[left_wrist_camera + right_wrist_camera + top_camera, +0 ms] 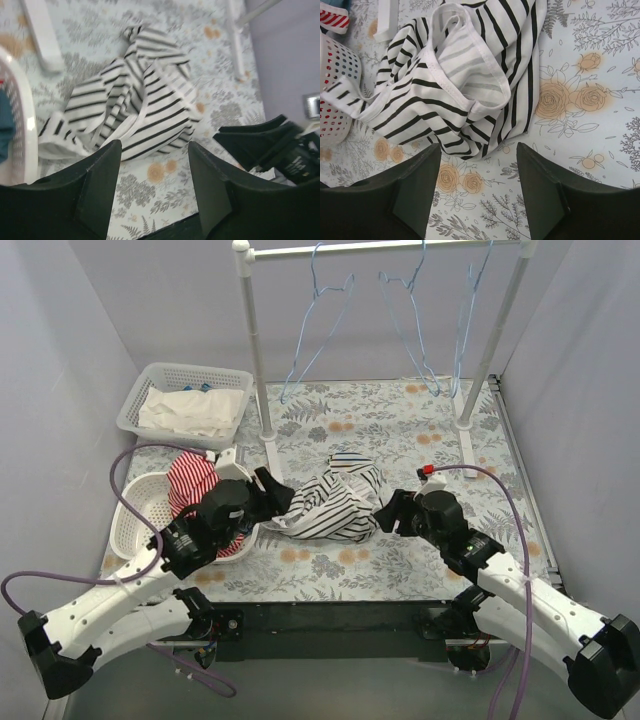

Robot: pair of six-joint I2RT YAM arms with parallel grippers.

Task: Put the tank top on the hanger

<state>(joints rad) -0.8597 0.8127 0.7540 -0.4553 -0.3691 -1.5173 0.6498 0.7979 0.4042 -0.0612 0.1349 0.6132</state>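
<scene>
Black two-finger L gripper (155, 150): jaws apart, nothing btwn them. Just beyond its tips, straight ahead, lies the tank top (145, 100), soft white cloth w/ thin dark stripes. It is crumpled in a heap on the floral-print mat (400, 420), not on any hanger. Off the L jaw's outer side sits a white perforated plastic basket (25, 120); a strap-like end of the cloth reaches nearly to it.

From above, the heap's long axis runs diagonally, near-left to far-right, spanning the gap btwn the two grippers.

Black R gripper (479, 150): jaws also apart, empty. The cloth sits ahead & slightly left of its tips, w/ a white-hemmed opening (neck or armhole, can't tell) gaping upward there.

Both grippers are just beside the heap; the R one is nearer. That hemmed edge looks the likeliest grab spot.

Three thin pale-blue wire hangers hang on the white rail (360, 248), far beyond both sets of jaws, well apart from the cloth.
</scene>
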